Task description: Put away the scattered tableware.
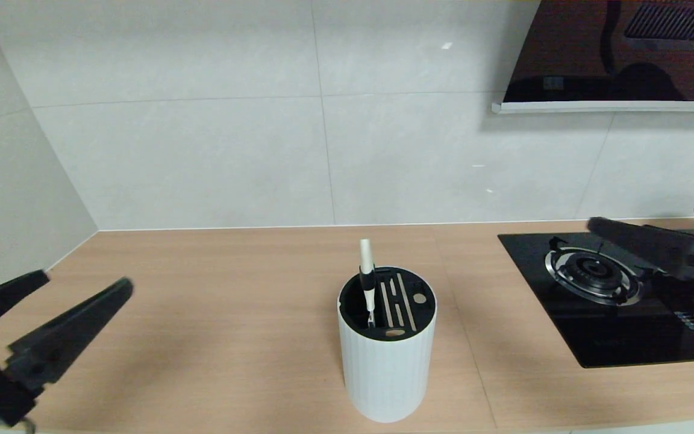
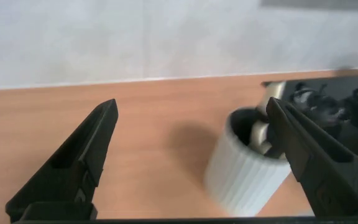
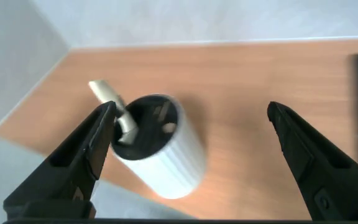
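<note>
A white ribbed utensil holder (image 1: 388, 349) with a black slotted top stands on the wooden counter, near its front edge. One utensil with a cream and black handle (image 1: 366, 274) stands upright in the holder's open compartment. My left gripper (image 1: 85, 283) hangs open at the far left, above the counter and well apart from the holder (image 2: 244, 171). My right gripper (image 1: 603, 228) is over the stove at the far right, open with nothing between its fingers. The holder (image 3: 160, 146) and the utensil handle (image 3: 107, 96) lie some way beyond it.
A black glass hob (image 1: 618, 301) with a gas burner (image 1: 591, 271) takes up the counter's right side. A range hood (image 1: 618, 57) hangs on the tiled wall above it. Bare wooden counter (image 1: 214, 289) stretches between the left gripper and the holder.
</note>
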Robot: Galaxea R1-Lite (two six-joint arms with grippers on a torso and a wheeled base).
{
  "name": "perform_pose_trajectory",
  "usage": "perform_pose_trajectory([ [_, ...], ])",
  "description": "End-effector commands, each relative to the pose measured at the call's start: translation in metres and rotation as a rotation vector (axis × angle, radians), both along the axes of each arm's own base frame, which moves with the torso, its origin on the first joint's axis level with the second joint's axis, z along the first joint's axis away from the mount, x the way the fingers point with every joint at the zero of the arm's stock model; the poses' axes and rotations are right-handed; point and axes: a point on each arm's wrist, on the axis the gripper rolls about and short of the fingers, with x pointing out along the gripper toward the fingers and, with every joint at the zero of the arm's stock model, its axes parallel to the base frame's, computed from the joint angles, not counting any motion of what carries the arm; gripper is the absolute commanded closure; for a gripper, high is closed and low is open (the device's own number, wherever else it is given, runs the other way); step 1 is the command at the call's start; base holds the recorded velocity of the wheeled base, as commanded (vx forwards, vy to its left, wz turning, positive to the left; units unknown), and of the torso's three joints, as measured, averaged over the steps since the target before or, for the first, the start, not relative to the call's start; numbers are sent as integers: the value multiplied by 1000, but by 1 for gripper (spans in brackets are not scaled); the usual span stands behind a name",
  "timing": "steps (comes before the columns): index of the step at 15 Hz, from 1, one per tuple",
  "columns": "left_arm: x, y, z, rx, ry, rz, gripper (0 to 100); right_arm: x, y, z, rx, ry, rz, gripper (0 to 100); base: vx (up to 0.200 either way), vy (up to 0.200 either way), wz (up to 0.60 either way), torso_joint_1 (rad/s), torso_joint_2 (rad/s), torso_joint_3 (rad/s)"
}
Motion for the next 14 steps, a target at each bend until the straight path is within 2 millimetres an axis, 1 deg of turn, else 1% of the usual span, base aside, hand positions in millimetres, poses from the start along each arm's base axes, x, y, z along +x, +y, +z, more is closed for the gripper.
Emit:
perform_pose_trajectory([
  [1, -64, 44, -14, 33, -76, 101, 0, -61, -56, -3, 18, -169, -190, 0, 0, 0, 0, 0, 0, 0],
  [3, -86, 52, -23, 83, -113, 189, 0, -87, -73, -5, -13, -246, -304, 0, 0, 0, 0, 0, 0, 0],
  [4, -94, 54, -24, 77, -145, 222, 0, -105, -79, -4, -11, -299, -329, 0, 0, 0, 0, 0, 0, 0],
  [5, -98, 55, -24, 73, -164, 240, 0, -116, -82, -5, -28, -336, -354, 0, 0, 0, 0, 0, 0, 0],
  [6, -104, 56, -25, 73, -194, 267, 0, -133, -86, -9, -75, -401, -404, 0, 0, 0, 0, 0, 0, 0],
  [8, -115, 57, -30, 86, -235, 317, 0, -157, -89, -19, -175, -499, -491, 0, 0, 0, 0, 0, 0, 0],
  [9, -119, 57, -33, 101, -244, 331, 0, -164, -90, -23, -201, -524, -512, 0, 0, 0, 0, 0, 0, 0],
  [10, -127, 57, -39, 149, -263, 367, 0, -176, -91, -35, -242, -570, -542, 0, 0, 0, 0, 0, 0, 0],
  [12, -128, 56, -43, 163, -268, 407, 0, -188, -90, -51, -268, -558, -578, 0, 0, 0, 0, 0, 0, 0],
  [13, -128, 55, -42, 155, -277, 415, 0, -187, -88, -54, -277, -540, -611, 0, 0, 0, 0, 0, 0, 0],
  [14, -127, 55, -44, 150, -276, 428, 0, -192, -85, -57, -280, -558, -637, 0, 0, 0, 0, 0, 0, 0],
])
